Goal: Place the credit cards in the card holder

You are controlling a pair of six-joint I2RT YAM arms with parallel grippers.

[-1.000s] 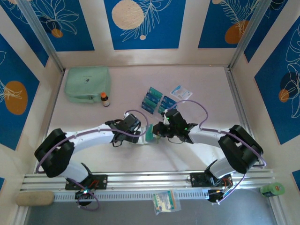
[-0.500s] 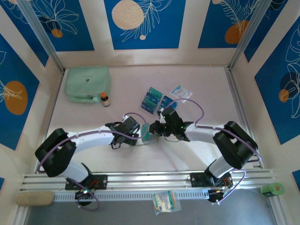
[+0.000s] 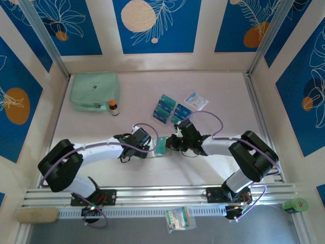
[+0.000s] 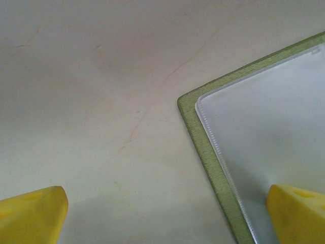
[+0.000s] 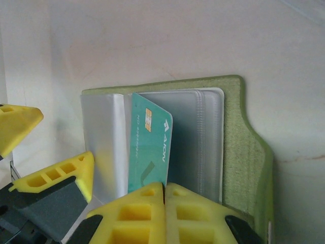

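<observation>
One credit card (image 5: pixel 150 147) is clamped in right gripper (image 5: pixel 163 190) jaws at the card holder (image 5: pixel 238 137); left gripper (image 4: pixel 165 213) jaws gape.

The open olive card holder (image 5: pixel 234 127) has 1 teal credit card (image 5: pixel 150 147) between its pockets.

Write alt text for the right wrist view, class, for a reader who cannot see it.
The right gripper, jaws shut, pinches a teal credit card standing on edge among the clear pockets of the open olive-green card holder, which lies on a pale table.
</observation>
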